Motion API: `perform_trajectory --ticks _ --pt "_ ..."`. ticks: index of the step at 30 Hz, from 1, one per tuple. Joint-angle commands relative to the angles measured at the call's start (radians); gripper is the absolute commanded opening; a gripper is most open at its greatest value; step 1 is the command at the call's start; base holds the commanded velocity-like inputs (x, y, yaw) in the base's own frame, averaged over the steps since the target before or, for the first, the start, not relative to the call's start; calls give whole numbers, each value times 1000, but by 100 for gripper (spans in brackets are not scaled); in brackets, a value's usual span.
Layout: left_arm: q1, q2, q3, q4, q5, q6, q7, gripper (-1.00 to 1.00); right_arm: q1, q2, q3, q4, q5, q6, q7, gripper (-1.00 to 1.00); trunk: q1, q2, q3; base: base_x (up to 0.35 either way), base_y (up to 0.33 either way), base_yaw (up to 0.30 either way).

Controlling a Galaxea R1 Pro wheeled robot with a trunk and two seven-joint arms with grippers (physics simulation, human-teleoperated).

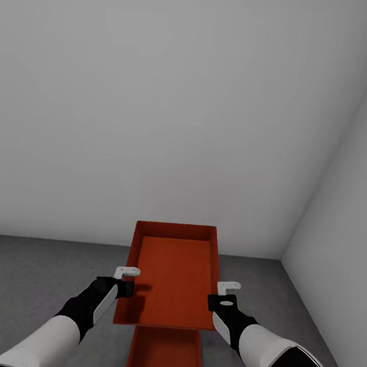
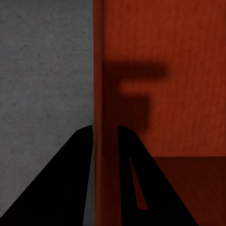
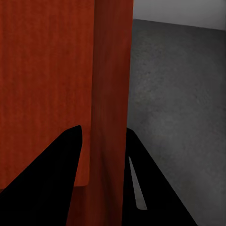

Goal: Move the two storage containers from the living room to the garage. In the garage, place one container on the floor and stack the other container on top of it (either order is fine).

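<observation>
I hold one red-orange storage container (image 1: 170,278) level above the grey concrete floor (image 1: 32,280), one gripper on each long side. My left gripper (image 1: 128,280) is shut on its left wall, and in the left wrist view the fingers (image 2: 80,155) straddle that wall (image 2: 106,70). On the opposite wall (image 3: 110,94) my right gripper (image 1: 223,295) is shut the same way. The second storage container (image 1: 165,357) lies on the floor below and nearer to me, its far end hidden under the held one.
A plain white wall (image 1: 156,118) stands straight ahead and another white wall (image 1: 343,223) closes the right side, meeting in a corner. Bare concrete floor (image 3: 179,94) spreads to both sides of the containers.
</observation>
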Motion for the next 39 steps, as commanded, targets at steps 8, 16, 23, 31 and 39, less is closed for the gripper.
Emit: perform_trajectory --ticks 8,16,23,31,39 --pt "-1 9 -11 -4 -13 -38 16 -100 -1 -1 8 26 -21 7 -13 -100 0 -1 -2 0 0 0" --pt "-1 9 -11 -4 -13 -38 16 -100 -1 -1 8 26 -21 7 -13 -100 0 -1 -2 0 0 0" --pt "-1 9 -11 -4 -13 -38 16 -100 0 1 8 26 -22 9 -12 -100 0 -1 -2 0 0 0" --pt "-1 9 -11 1 -13 -38 17 -100 1 2 8 26 -29 11 -11 -100 0 -1 -2 0 0 0" --pt "-1 9 -11 8 -14 -39 18 -100 1 6 8 26 -19 9 -13 -100 0 -1 -12 0 0 0"
